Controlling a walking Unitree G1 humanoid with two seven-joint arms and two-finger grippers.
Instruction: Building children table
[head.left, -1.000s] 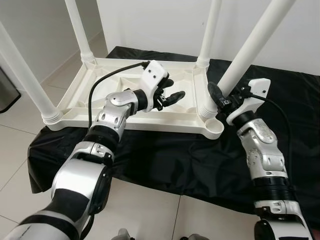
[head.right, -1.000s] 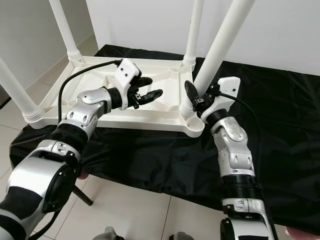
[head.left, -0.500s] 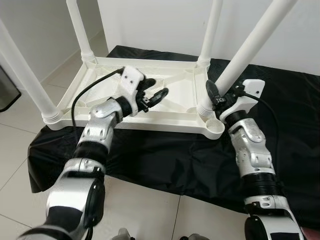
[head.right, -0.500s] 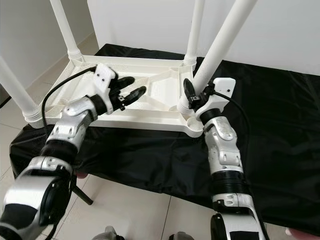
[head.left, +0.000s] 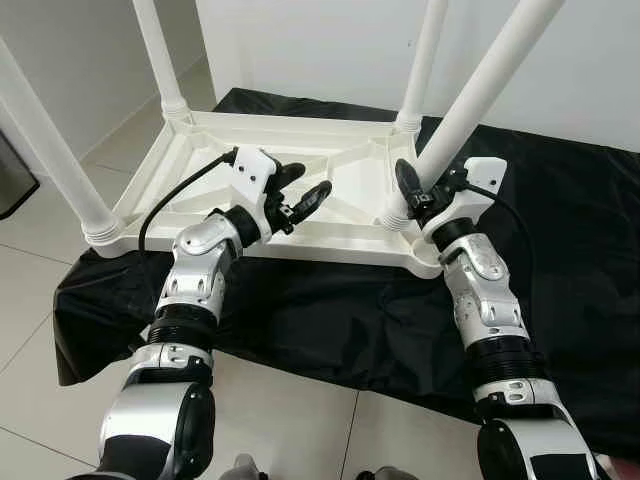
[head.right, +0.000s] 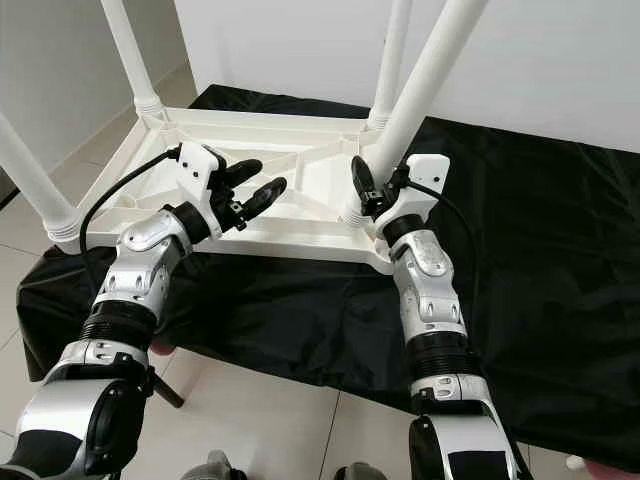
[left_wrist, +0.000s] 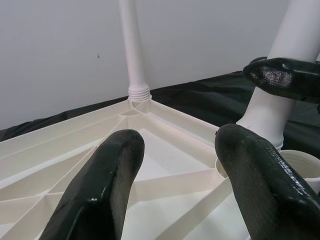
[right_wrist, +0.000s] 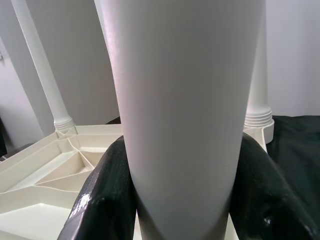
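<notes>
The white children's table (head.left: 330, 243) lies upside down on a black cloth. Three white legs stand in its corner sockets: far left (head.left: 158, 55), far right (head.left: 425, 55) and near left (head.left: 45, 150). My right gripper (head.left: 420, 190) is shut on the fourth leg (head.left: 480, 80), low on its shaft, with its black fingers (right_wrist: 105, 200) on either side. That leg leans to the right, and its foot rests just inboard of the open near-right socket (left_wrist: 300, 167). My left gripper (head.left: 300, 192) hovers open over the ribbed underside, holding nothing (left_wrist: 177, 142).
The black cloth (head.left: 560, 250) spreads wide to the right and hangs toward me over the tiled floor (head.left: 50, 380). A white wall (head.left: 300, 50) stands close behind the table. A dark bin (head.left: 12, 175) sits at the left edge.
My left gripper has drawn back to the left across the table's underside, still open. My right gripper has shifted a little left with the leg, whose foot moved along.
</notes>
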